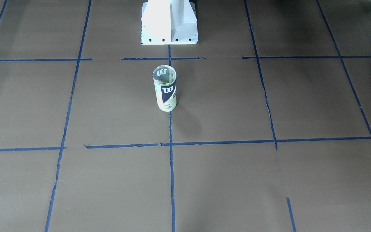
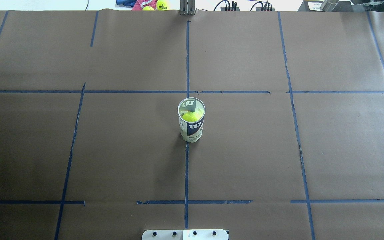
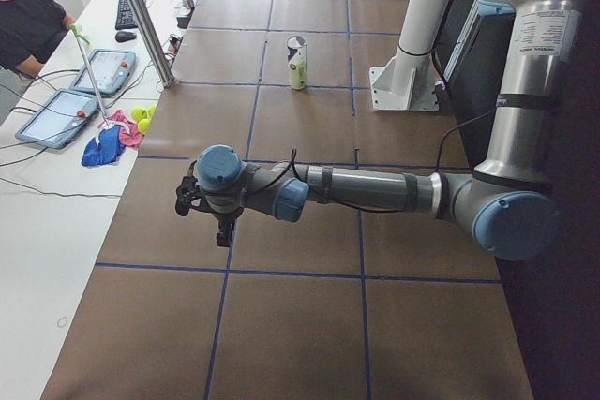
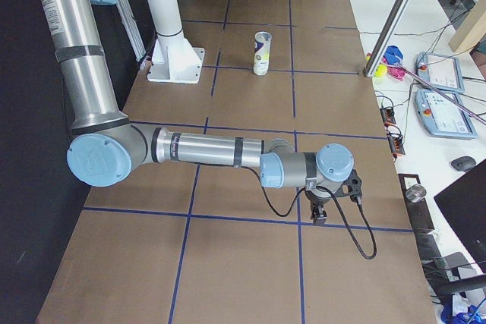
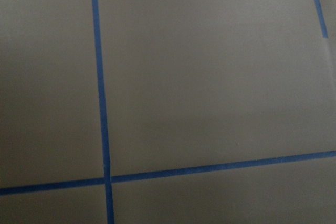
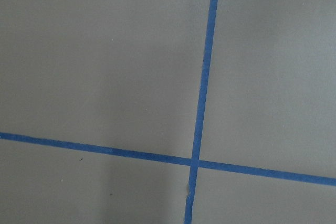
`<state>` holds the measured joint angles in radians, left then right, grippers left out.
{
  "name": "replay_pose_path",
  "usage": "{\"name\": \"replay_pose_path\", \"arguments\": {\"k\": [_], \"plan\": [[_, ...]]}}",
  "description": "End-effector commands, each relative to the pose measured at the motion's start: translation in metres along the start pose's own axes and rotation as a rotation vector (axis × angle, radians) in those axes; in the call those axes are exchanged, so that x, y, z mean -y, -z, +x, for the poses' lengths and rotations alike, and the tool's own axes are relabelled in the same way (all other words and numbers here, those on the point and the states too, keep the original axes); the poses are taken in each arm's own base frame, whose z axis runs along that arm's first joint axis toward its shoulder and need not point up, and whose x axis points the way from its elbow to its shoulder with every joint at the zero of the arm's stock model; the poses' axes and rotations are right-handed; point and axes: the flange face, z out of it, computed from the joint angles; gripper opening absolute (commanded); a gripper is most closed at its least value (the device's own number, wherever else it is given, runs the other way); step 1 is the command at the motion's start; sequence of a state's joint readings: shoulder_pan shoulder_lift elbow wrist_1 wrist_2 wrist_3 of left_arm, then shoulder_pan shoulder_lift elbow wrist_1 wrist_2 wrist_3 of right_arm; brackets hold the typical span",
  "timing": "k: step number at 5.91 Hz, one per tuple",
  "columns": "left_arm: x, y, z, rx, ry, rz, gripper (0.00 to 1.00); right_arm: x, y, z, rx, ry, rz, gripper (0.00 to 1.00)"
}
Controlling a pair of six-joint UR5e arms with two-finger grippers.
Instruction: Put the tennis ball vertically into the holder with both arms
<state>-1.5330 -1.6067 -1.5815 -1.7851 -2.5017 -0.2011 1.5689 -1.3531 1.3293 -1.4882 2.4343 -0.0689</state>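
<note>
The tennis ball (image 2: 191, 116) sits inside the upright Wilson can (image 2: 191, 129), mid-frame on the table (image 2: 278, 150). Left gripper (image 3: 222, 233) and right gripper (image 4: 319, 216) hang well apart from it. I cannot tell whether either is apart or together. I'd steer both wide so nothing tips the can.

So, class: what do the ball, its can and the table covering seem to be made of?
Tennis ball: seemingly matte felt, yellow-green without shine. Holder: probably clear glossy plastic, since the logo shows through its wall. Table covering: likely matte brown paper, seamed with blue tape.
</note>
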Motion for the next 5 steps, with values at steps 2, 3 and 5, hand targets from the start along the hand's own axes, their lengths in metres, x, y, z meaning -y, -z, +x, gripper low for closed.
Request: {"name": "replay_pose_path", "arguments": {"k": [2, 3, 5], "plan": [[-0.049, 0.0, -0.001, -0.001, 0.022, -0.07, 1.0, -0.075, -0.009, 0.001, -0.026, 0.026, -0.039, 0.99], [-0.052, -0.018, 0.017, 0.006, 0.034, -0.149, 1.0, -0.088, -0.015, -0.004, -0.033, 0.028, -0.059, 0.99], [-0.055, -0.01, 0.015, 0.038, -0.052, -0.142, 1.0, -0.092, 0.032, -0.047, -0.031, -0.033, -0.096, 1.0]]}}
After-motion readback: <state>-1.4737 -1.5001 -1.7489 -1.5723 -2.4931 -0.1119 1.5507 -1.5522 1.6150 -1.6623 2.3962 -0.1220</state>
